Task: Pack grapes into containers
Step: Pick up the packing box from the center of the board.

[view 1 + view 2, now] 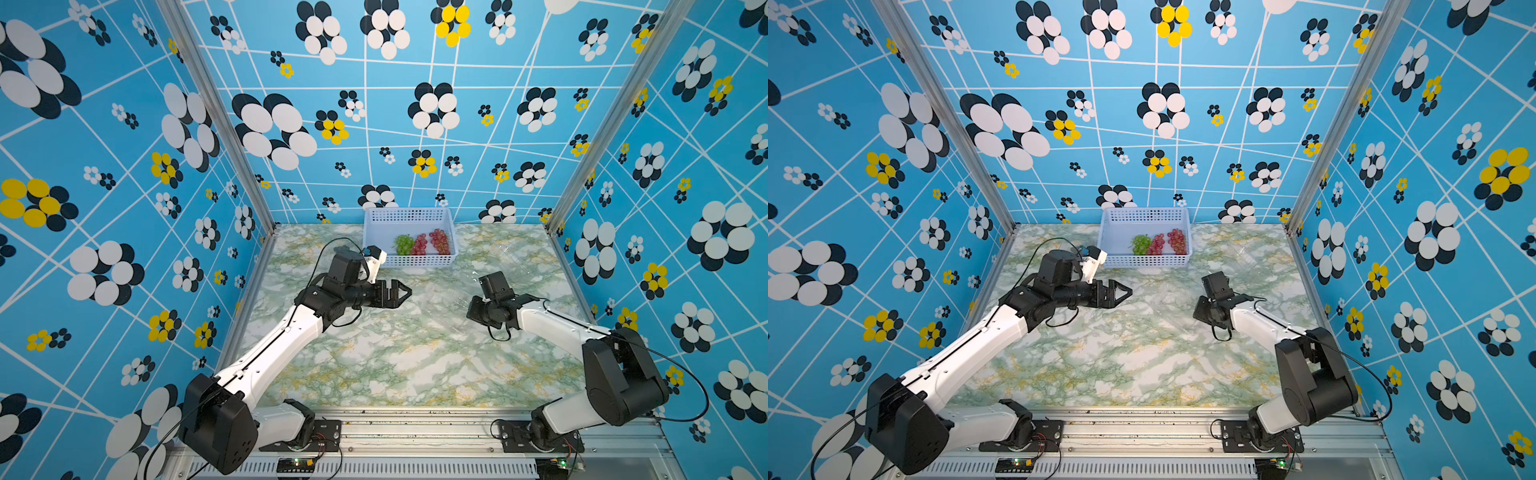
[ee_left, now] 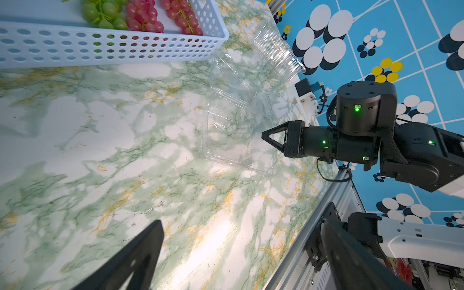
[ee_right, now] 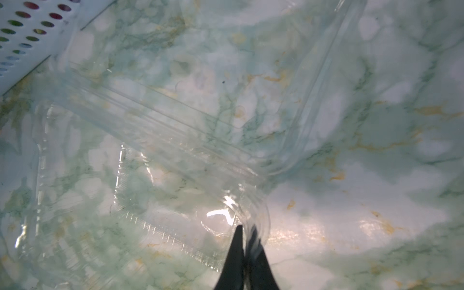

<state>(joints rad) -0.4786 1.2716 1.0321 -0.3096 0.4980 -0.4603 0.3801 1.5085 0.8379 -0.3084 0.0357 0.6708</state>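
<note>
Three bunches of grapes lie in the basket at the back of the table: a green one [image 1: 404, 244] [image 2: 103, 15] and two red ones [image 1: 420, 244] [image 1: 439, 241]. A clear container [image 2: 236, 130] [image 3: 163, 190] lies open on the table in front of the basket's right end. My right gripper [image 3: 247, 233] [image 2: 263, 135] is shut on its rim at a corner. A second clear container [image 2: 276, 47] rests tilted further back right. My left gripper [image 1: 405, 291] [image 2: 241, 251] hangs wide open over the table, left of the held container, with nothing between its fingers.
The light-blue perforated basket [image 1: 409, 261] [image 1: 1144, 261] stands against the back wall. Patterned walls close the left, right and back sides. An aluminium rail [image 2: 313, 226] runs along the front edge by the arm bases.
</note>
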